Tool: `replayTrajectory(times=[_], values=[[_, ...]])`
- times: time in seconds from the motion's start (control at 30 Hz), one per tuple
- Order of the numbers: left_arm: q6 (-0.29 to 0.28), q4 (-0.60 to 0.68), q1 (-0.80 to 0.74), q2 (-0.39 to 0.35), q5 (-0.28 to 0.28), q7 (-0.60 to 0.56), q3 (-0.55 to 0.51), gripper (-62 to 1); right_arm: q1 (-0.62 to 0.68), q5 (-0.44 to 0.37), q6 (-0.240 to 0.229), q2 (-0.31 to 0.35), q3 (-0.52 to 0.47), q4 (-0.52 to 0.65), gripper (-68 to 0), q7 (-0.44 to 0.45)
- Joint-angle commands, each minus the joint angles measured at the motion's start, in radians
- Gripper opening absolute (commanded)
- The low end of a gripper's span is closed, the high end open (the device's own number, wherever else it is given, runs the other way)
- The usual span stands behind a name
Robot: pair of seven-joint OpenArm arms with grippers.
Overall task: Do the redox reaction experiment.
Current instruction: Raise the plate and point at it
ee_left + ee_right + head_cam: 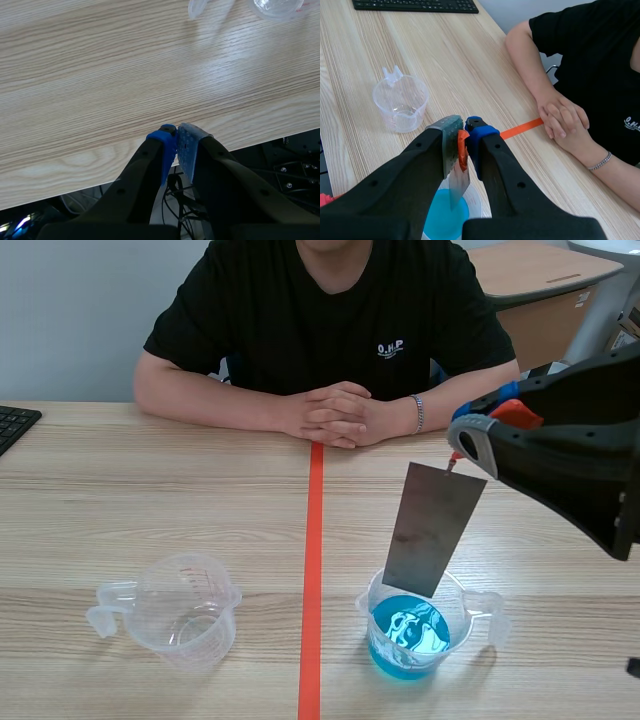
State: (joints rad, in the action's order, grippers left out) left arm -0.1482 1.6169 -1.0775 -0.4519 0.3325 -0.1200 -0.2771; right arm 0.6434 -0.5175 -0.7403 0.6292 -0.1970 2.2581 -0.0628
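A grey metal plate (432, 530) hangs tilted from my right gripper (456, 456), which is shut on a small orange-red clip that holds the plate's top end. The plate's lower edge sits at the rim of a clear beaker of blue liquid (412, 635); contact with the liquid cannot be told. The right wrist view shows the clip (456, 182) between the fingers of my right gripper (462, 127), above the blue beaker (445, 217). An empty clear beaker (185, 608) stands left of the tape line. My left gripper (176, 131) is shut on nothing over the table's near edge.
A person sits across the table with clasped hands (335, 415) resting on it. A black keyboard (15, 425) lies at the far left. The empty beaker (275, 6) is well ahead of my left gripper. The tape line runs between the two beakers.
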Motion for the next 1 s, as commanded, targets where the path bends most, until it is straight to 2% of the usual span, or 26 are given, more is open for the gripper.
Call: replayTrajectory(times=[0.0, 0.2, 0.3, 0.4, 0.7, 0.83, 0.97], values=[[0.003, 0.019, 0.0, 0.002, 0.0, -0.01, 0.0, -56.3, -0.006, -0.014, -0.005, 0.013, -0.008, 0.012, -66.0, 0.016], [-0.013, 0.019, 0.001, -0.043, 0.006, -0.012, 0.002, -56.3, -0.006, -0.014, -0.005, 0.013, -0.008, 0.012, -66.0, 0.015], [-0.048, 0.019, 0.026, -0.104, 0.015, -0.01, 0.025, -56.3, -0.006, -0.014, -0.005, 0.013, -0.008, 0.012, -66.0, 0.015], [-0.058, 0.019, 0.073, -0.18, 0.015, -0.01, 0.055, -56.3, -0.006, -0.014, -0.005, 0.013, -0.008, 0.012, -66.0, 0.013], [-0.064, 0.019, 0.326, -0.422, 0.016, -0.018, 0.216, -56.3, -0.006, -0.014, -0.005, 0.013, -0.008, 0.012, -66.0, 0.012], [-0.068, 0.019, 0.463, -0.47, 0.048, -0.018, 0.301, -56.3, -0.006, -0.014, -0.005, 0.013, -0.008, 0.012, -66.0, 0.011], [-0.087, 0.019, 0.594, -0.482, 0.049, -0.019, 0.398, -56.3, -0.006, -0.014, -0.005, 0.013, -0.008, 0.012, -66.0, 0.011]])
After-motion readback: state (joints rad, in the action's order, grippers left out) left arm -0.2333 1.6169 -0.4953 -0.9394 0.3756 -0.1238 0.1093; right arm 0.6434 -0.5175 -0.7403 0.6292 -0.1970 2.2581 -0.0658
